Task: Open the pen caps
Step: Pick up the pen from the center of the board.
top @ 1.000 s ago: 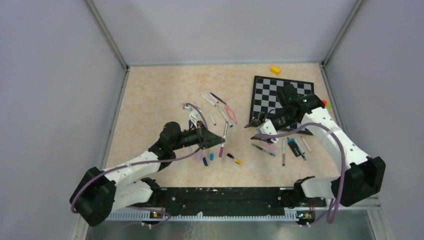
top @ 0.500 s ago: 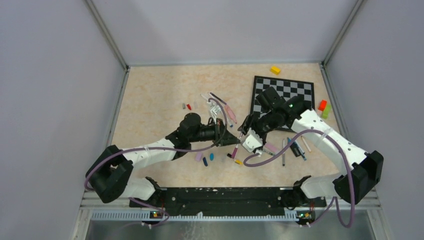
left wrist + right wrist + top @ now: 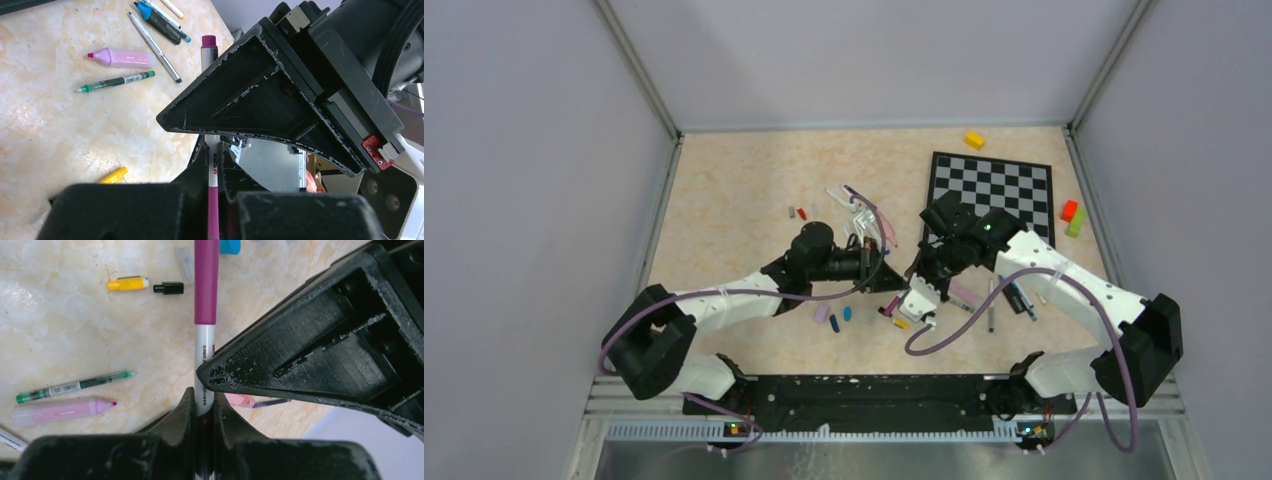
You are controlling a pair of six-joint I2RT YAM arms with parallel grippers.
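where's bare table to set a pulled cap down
Bare: the far-left table, between the left wall and the scattered pens, and the far strip left of the yellow block. Crowded: the middle, with loose caps, and the pen pile by the right arm.

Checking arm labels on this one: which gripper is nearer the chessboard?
Right. The right gripper holds the purple-and-white pen just off the chessboard's near-left corner; the left gripper grips the same pen from the side away from the board.
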